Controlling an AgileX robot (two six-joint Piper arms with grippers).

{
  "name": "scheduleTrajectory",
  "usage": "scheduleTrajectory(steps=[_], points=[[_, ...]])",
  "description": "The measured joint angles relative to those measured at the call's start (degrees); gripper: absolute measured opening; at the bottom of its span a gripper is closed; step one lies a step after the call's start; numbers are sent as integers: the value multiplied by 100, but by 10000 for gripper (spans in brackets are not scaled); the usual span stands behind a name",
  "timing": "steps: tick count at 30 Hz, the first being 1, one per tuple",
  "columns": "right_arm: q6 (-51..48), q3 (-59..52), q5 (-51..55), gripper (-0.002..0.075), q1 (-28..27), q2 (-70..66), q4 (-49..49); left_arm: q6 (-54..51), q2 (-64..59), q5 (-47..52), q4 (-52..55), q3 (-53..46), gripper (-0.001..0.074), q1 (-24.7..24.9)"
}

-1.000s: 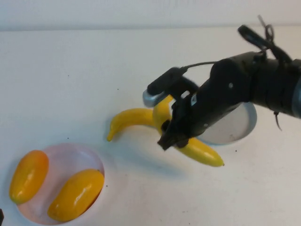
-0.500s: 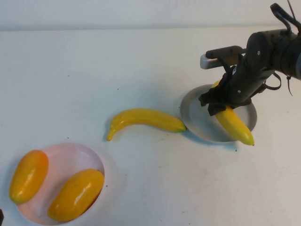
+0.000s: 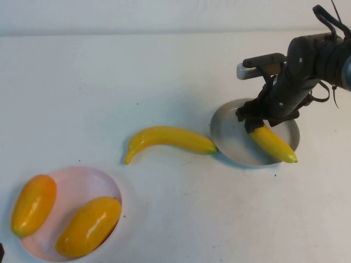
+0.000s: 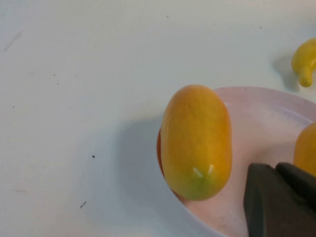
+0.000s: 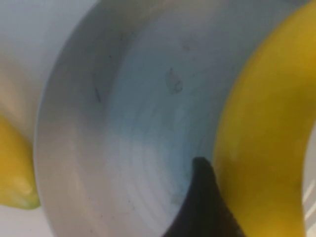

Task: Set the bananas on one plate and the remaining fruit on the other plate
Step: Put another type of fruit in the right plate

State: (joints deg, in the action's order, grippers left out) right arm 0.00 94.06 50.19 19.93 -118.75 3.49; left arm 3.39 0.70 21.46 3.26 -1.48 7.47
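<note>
Black right claw (image 3: 258,121) is being held at upper right over the grey plate (image 3: 230,137), jaws now parting around the banana (image 3: 272,143), lowered onto it since earlier. Second banana (image 3: 170,139) is lying crosswise, frame centre, on the tabletop (image 3: 109,82). Left claw (image 4: 281,200), clenched, is being parked by the pink plate (image 3: 82,183).

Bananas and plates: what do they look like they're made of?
Bananas: probably moulded plastic, smooth and uniformly yellow. Grey plate and pink plate: matte, possibly plastic or ceramic. Right gripper is over the grey plate; left gripper is by the pink one.
</note>
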Motion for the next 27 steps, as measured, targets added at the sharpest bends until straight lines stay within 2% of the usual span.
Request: scheduleTrajectory(steps=[4, 7, 10, 15, 19, 27], points=[[-40, 15, 0, 435, 24, 273, -91, 0, 0, 0, 0, 0, -4, 0], [-597, 128, 9, 437, 143, 475, -54, 0, 0, 0, 0, 0, -4, 0], [-1703, 355, 9, 437, 365, 536, 397, 0, 0, 0, 0, 0, -4, 0], [-4165, 741, 9, 437, 812, 246, 1471, 0, 0, 0, 0, 0, -4, 0], [-5308, 1088, 9, 437, 1069, -183, 1926, 0, 0, 0, 0, 0, -4, 0], [-5857, 1783, 173, 437, 1202, -1036, 1941, 0, 0, 0, 0, 0, -4, 0]])
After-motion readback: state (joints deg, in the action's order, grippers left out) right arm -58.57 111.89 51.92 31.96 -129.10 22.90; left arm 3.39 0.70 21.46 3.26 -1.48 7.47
